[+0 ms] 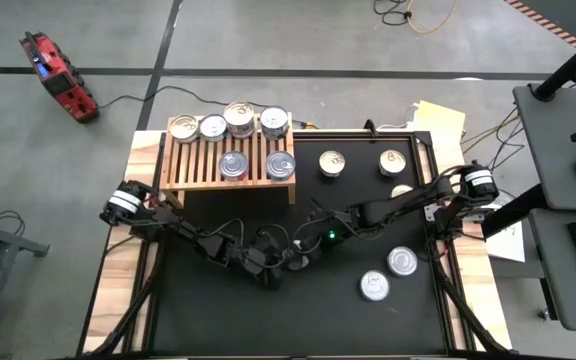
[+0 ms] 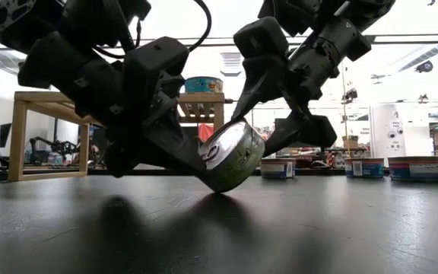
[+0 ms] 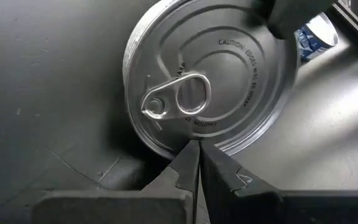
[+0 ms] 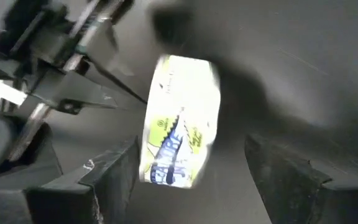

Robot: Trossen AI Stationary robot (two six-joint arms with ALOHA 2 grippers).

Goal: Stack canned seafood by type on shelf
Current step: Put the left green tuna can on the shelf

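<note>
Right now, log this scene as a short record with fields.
tilted can: one can propped on its edge on the black table, lid facing the left arm
left claw: shut, tips against the lid's rim
right claw: open, fingers either side of the can
shelf: six cans on the slatted top
loose cans: several upright on the table

Two black angular arms (image 1: pixel 208 240) trailing black cables.

The tin (image 3: pixel 210 81) at the tip of the left hand (image 3: pixel 197 152) has a bright, ridged metal lid and a glossy paper label. Under it the desk (image 2: pixel 295 228) is matt black and faintly scuffed. The shelf (image 1: pixel 230 160) is pale bare wood.
</note>
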